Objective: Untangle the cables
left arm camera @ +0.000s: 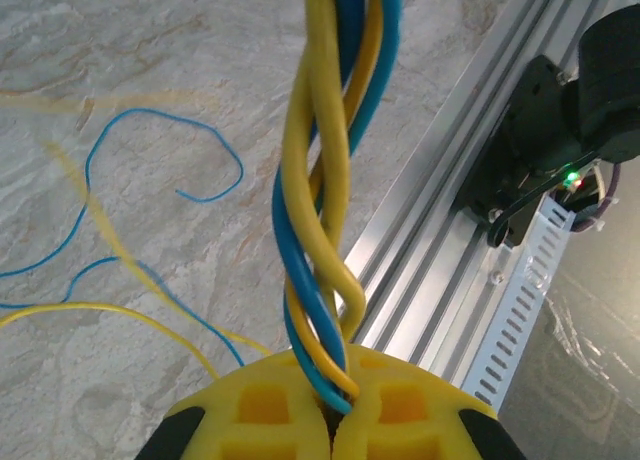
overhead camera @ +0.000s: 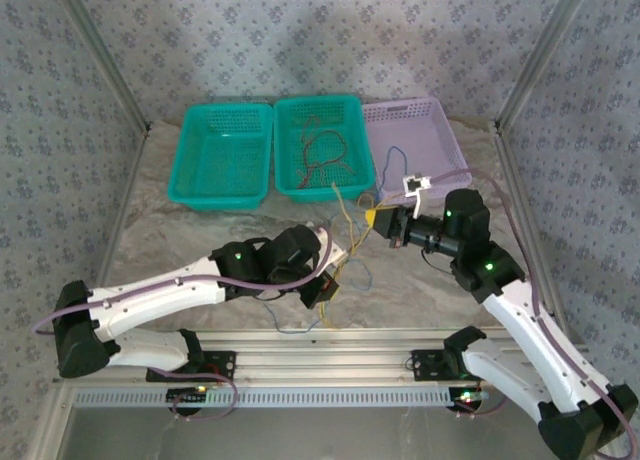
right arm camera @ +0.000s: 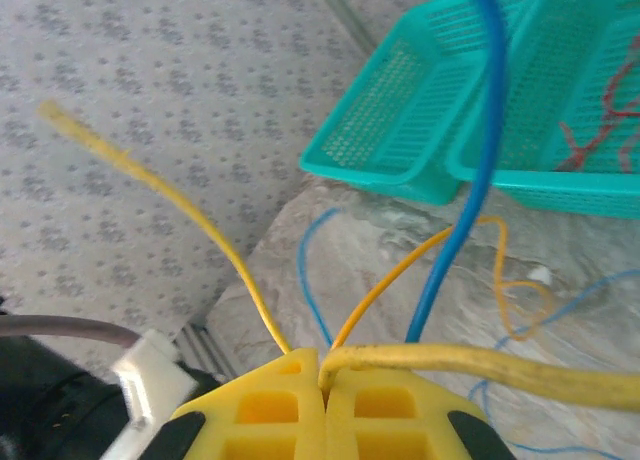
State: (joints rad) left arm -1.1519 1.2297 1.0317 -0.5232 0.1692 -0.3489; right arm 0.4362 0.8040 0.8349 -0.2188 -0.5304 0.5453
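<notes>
Gripping yellow-blue cables (left arm camera: 318,210) at both ends: left gripper (left arm camera: 330,420) and right gripper (right arm camera: 322,395) each clamped tight on strands, above table (overhead camera: 200,250) near front. Red cables (overhead camera: 325,152) already in middle basket (overhead camera: 318,192). Yellow, orange, blue strands twisted together, not yet separated; task about partway.

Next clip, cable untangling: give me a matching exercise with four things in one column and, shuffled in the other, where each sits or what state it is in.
Column one
1. left gripper
2. right gripper
3. red cable
4. lilac basket

Column two
A. lies in the middle teal basket
B. shut on the twisted yellow and blue bundle
C. at the right end of the basket row
D. shut on the fanned-out strands

Pairs: 1-B, 2-D, 3-A, 4-C
</notes>
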